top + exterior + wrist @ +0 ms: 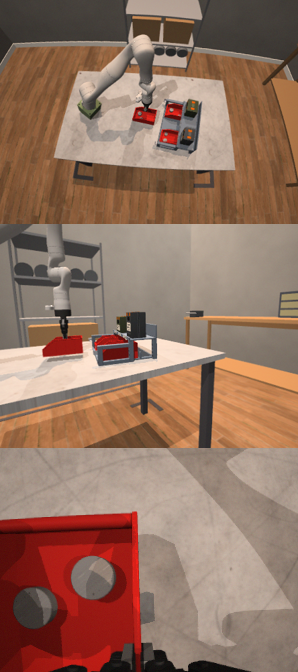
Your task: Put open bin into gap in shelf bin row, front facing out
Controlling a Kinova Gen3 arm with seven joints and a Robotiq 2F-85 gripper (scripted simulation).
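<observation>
My gripper point(145, 109) point(65, 337) point(137, 654) is shut on a side wall of the loose red bin point(150, 116) point(65, 347) point(55, 559). The bin hangs level, slightly above the table, with its low, sloped front to the left and its tall back toward the shelf. Two round grey parts point(93, 577) point(35, 607) lie in it. The grey-blue shelf point(171, 125) point(154, 349) stands just to the right. It holds one red bin point(177, 108) at the far end and another red bin point(173, 137) at the near end, both with grey parts, and a gap between them.
A green box point(192, 108) point(121, 324) and a dark box point(188, 135) point(135, 325) stand on the shelf's upper board. The pale table point(101, 147) point(181, 353) carries the shelf and the arm's base point(89, 110). A rack point(164, 8) with cartons stands behind the table.
</observation>
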